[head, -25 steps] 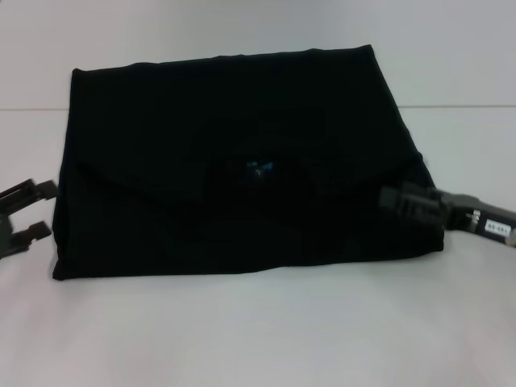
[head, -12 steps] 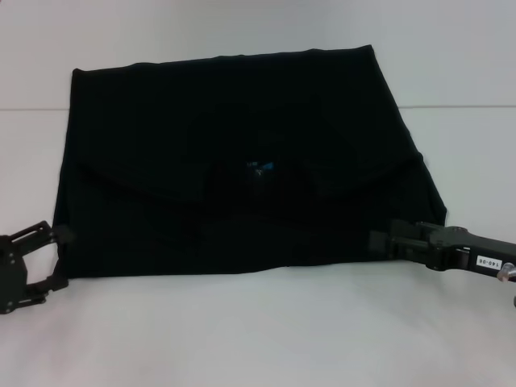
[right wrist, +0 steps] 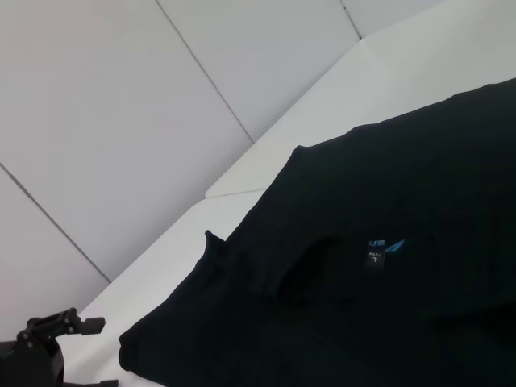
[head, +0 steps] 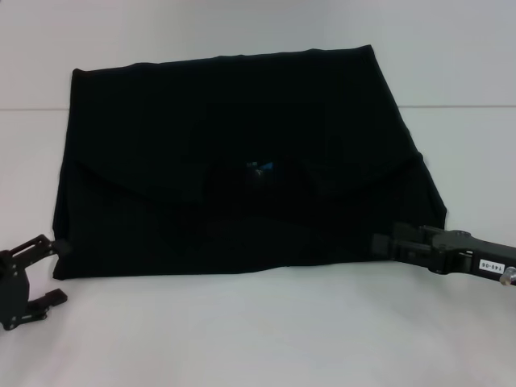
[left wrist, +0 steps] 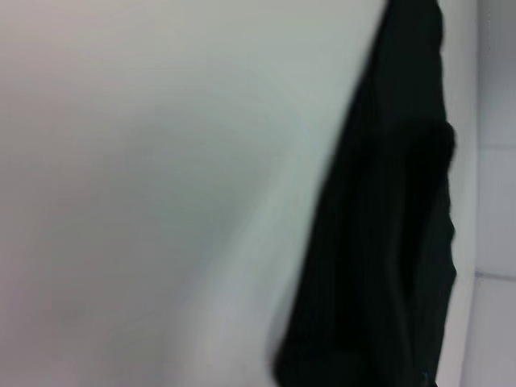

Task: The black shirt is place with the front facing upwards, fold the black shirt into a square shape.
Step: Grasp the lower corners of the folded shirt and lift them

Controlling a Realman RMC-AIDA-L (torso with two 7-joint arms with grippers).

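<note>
Lying flat on the white table, the black shirt was seen as a wide, partly folded rectangle, with its long axis running from the robot's left to its right and its small blue neck label near the middle of the upper face. The near edge of the shirt was spanned by both arms, one at each near corner. The left gripper was placed just outside the near left corner, with its jaws parted and empty; the upper finger reached about to the hem, but contact could not be confirmed. The right gripper was placed at the near right corner, with its tip lying over the fabric edge; whether its jaws were open, closed or clamped on cloth could not be determined from the head view, and the gripper's own fingers were not shown in the right wrist view. From each gripper, the shirt lay inward and away, toward the far side of the table. The next fold was judged to depend on this symmetry: each corner was nearer to its own arm, and lifting both together would carry the near edge across the short axis.
</note>
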